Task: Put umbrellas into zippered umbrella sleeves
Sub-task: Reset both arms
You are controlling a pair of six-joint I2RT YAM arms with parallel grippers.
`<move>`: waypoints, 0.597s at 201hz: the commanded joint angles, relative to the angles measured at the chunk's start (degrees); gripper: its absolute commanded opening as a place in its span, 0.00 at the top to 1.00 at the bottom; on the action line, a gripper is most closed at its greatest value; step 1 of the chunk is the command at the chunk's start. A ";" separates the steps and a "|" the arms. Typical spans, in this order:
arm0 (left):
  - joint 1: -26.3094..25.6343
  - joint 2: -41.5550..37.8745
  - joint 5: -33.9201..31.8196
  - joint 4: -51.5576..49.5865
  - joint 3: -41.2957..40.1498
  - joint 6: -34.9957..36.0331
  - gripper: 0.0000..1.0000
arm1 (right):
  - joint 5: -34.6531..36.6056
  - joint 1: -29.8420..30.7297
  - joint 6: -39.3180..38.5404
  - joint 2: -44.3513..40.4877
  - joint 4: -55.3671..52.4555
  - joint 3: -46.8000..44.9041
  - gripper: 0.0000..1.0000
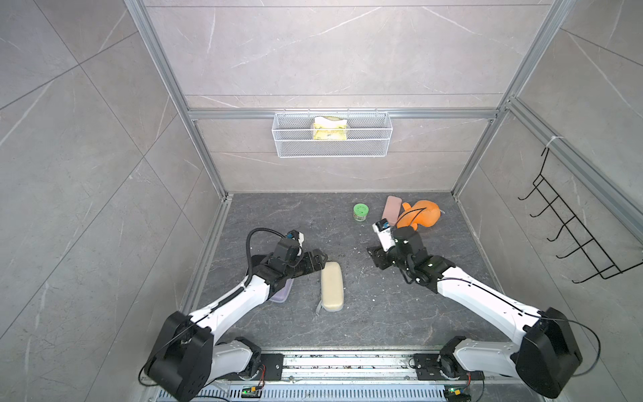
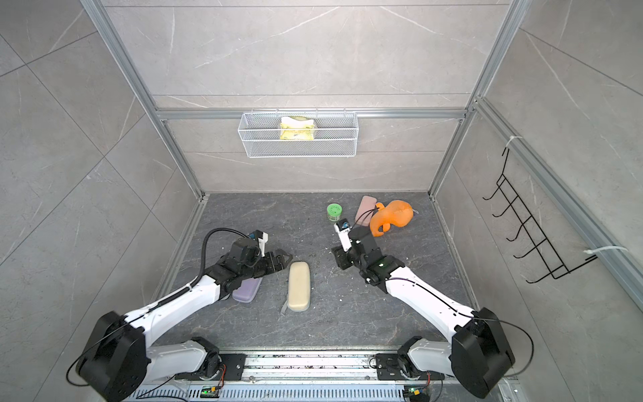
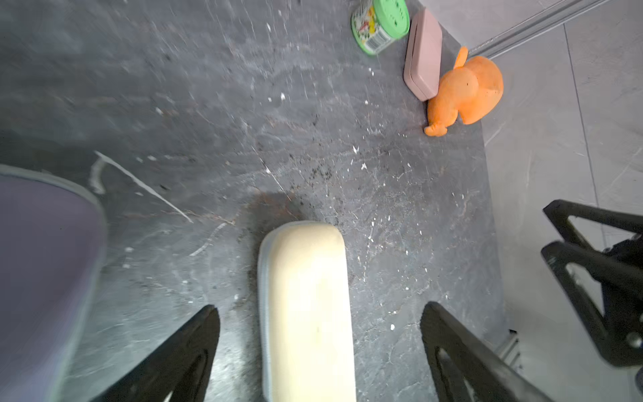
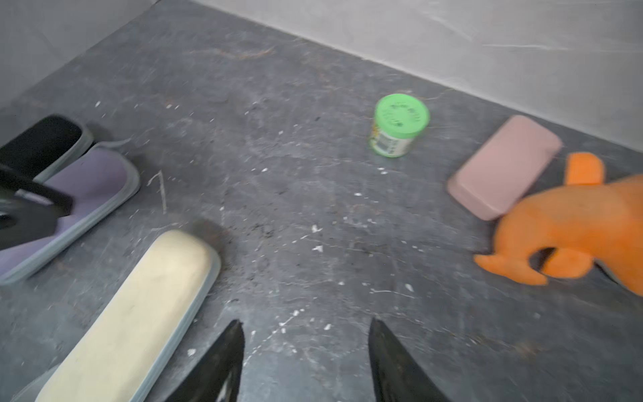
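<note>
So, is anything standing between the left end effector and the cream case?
Nothing visible does. In the left wrist view the cream case lies bare between the open fingers of the left end effector; the lilac case lies beside it, apart.

- Lilac sleeve [image 1: 280, 296] — only its near end shows in both top views; the left arm [image 1: 236, 299] covers the rest.
- Black sleeve [image 4: 41, 141] — one rounded end shows in the right wrist view, and the picture's edge cuts off the rest.
- Cream sleeve [image 3: 308, 306] — cropped in the left wrist view; it is shut, so its inside is hidden.
- Orange plush toy [image 4: 574, 222] — blurred and cropped.
- Green tub [image 1: 360, 212] — label too small to read.
</note>
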 commanded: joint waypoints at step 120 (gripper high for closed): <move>21.53 -4.97 -34.49 50.49 -30.31 33.69 0.01 | 15.92 -18.73 -1.85 8.16 50.42 -27.94 0.30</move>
